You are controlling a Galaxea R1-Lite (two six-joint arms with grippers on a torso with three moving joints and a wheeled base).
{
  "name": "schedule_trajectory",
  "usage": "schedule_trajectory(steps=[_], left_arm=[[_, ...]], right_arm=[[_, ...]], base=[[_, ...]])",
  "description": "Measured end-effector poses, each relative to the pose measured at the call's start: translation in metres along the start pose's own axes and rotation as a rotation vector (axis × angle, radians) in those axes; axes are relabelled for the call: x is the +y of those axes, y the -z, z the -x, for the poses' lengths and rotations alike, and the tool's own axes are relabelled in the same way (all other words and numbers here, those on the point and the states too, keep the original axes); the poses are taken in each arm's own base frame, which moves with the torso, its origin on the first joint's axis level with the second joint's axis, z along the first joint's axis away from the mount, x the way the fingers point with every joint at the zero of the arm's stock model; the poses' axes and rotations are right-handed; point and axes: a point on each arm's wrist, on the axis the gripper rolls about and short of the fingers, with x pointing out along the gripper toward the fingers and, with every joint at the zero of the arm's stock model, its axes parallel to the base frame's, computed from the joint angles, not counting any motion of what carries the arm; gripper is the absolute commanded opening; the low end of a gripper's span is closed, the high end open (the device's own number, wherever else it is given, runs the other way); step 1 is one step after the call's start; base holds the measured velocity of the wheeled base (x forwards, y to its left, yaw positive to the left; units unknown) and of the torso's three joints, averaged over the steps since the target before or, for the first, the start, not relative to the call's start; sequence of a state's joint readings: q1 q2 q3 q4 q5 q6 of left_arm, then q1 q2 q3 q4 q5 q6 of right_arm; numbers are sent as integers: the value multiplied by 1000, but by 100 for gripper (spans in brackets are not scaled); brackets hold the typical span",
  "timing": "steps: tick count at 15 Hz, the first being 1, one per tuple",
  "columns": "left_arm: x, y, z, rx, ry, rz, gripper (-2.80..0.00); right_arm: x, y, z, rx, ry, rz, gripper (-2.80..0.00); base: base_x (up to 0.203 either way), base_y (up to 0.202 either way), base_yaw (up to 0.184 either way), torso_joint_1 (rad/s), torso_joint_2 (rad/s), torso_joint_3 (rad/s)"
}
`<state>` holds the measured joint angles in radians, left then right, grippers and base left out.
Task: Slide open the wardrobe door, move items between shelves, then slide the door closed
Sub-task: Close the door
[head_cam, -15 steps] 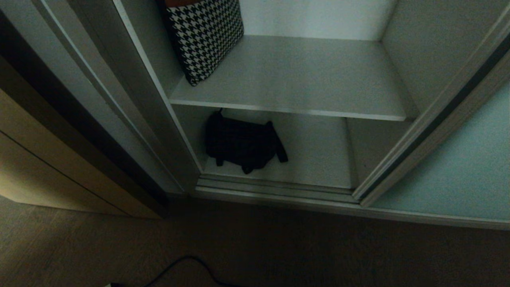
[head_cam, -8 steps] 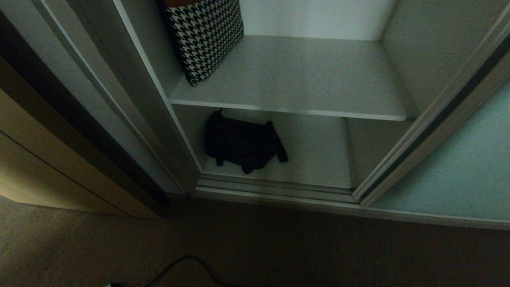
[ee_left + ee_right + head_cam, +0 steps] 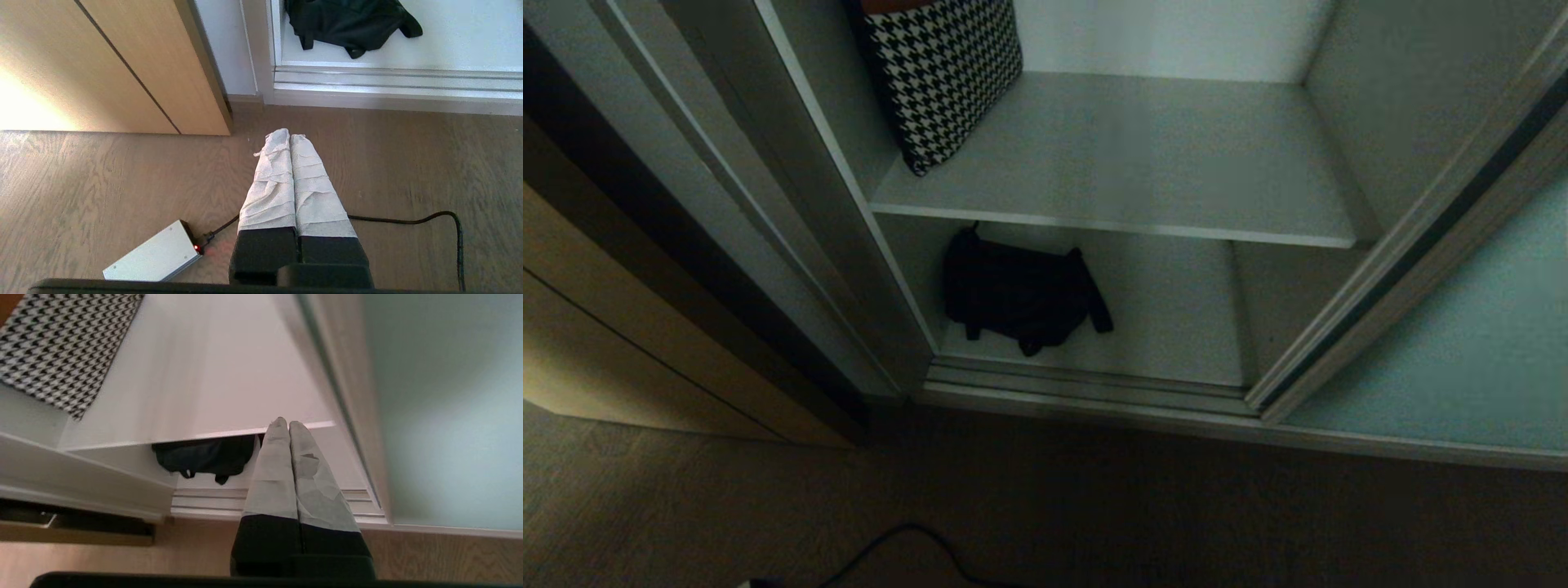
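Right tool, pressed together and empty, hangs before the upper shelf; black cloth lies below that shelf. Door open; next, spread and reach down.

No text, label, brand, number or sign can be read in any of the views. The small grey box on the floor shows only a red light, without any writing that can be seen.
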<state>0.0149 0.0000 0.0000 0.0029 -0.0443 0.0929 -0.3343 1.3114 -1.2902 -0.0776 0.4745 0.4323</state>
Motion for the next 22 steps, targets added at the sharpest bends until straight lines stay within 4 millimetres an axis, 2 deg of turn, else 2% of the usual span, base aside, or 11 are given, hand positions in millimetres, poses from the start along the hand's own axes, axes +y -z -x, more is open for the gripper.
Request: schedule_trajectory(steps=[4,8,12,18,22], left_arm=[[0,0,0,0,0,0,-280],[0,0,0,0,0,0,-280],[0,0,0,0,0,0,-280],[0,0,0,0,0,0,-280],[0,0,0,0,0,0,-280]], right_arm=[[11,-8,22,-57,-2,19,-280],[-1,-25,33,-128,94,47,-280],[-9,-28,26,-127,112,43,-280],[-27,-22,6,-78,131,6,-280],[-33,-22,-3,-65,130,-2,-280]], base=[[0,0,0,0,0,0],[0,0,0,0,0,0],[0,0,0,0,0,0],[0,0,0,0,0,0],[0,0,0,0,0,0]])
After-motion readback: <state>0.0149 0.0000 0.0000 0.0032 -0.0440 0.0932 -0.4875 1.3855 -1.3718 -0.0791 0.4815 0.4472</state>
